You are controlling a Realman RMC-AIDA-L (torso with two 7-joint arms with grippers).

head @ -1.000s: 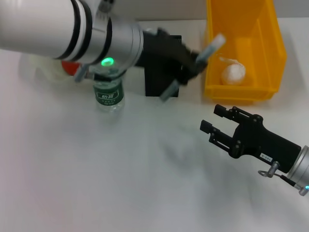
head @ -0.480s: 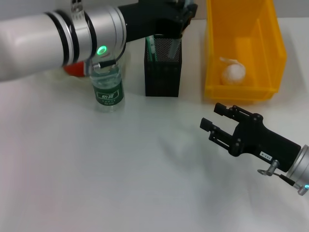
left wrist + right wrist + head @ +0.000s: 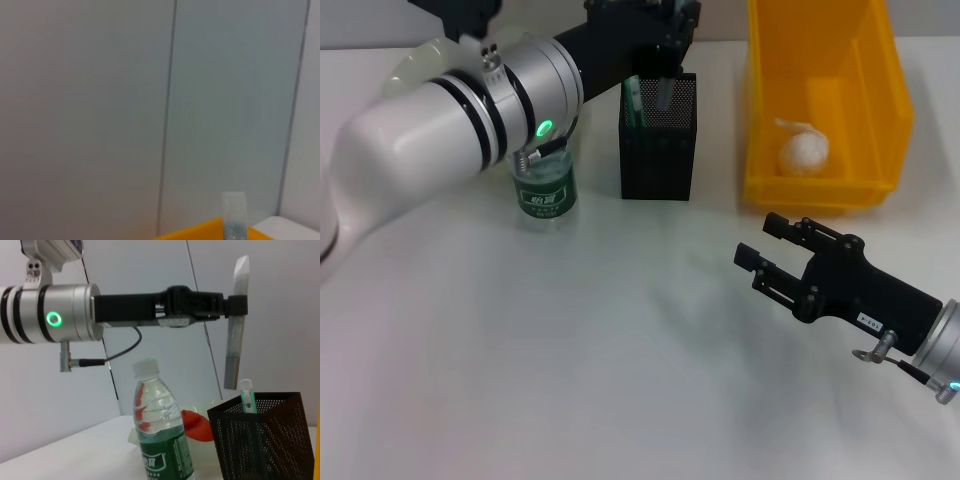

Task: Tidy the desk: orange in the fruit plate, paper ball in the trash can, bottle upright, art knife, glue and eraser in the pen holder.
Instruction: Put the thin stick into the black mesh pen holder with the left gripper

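The left gripper [image 3: 665, 40] is held nearly shut just above the pen holder [image 3: 659, 140]; the holder could be knocked over if bumped.

White desk [image 3: 570, 360] with three things standing along its far edge.

An upright bottle [image 3: 545, 188] stands left of a black mesh pen holder [image 3: 658, 150]; a yellow bin [image 3: 825, 100] sits toward the far right corner.

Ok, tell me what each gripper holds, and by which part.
Right gripper: open, holding nothing. Left gripper hangs over the pen holder, gripping a translucent stick near its middle.
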